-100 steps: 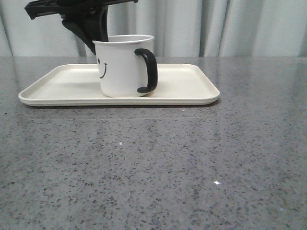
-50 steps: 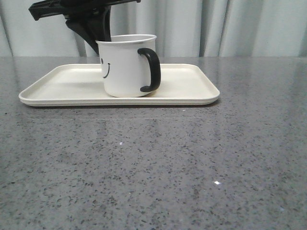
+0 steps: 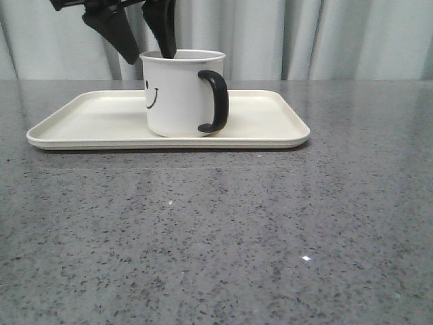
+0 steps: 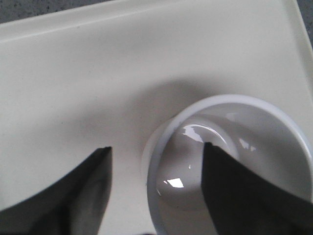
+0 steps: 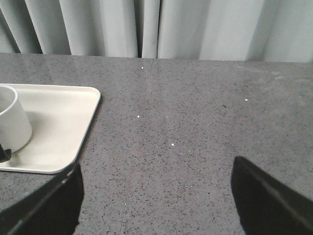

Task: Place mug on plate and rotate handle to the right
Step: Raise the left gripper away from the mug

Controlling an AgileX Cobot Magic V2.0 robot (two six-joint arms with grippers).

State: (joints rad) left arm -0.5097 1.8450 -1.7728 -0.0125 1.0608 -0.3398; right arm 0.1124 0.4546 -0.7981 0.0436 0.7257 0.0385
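The white mug [image 3: 177, 95] with a smiley face stands upright on the cream plate [image 3: 270, 135], its black handle [image 3: 215, 100] pointing right. My left gripper [image 3: 143, 39] hangs open just over the mug's left rim, one finger above the inside, the other outside, neither touching it. From the left wrist view I look down into the mug [image 4: 254, 127] on the plate [image 4: 98, 73], my left gripper [image 4: 155, 149] straddling its rim. My right gripper [image 5: 155, 169] is open over bare table, right of the plate [image 5: 58, 122] and mug [image 5: 12, 125].
The grey speckled table [image 3: 216, 230] stretches in front of and to the right of the plate. Pale curtains [image 3: 325, 37] hang behind the far edge.
The mug slid a little to the right and its handle turned further right. The left gripper then opened, let go of the rim and lifted slightly.
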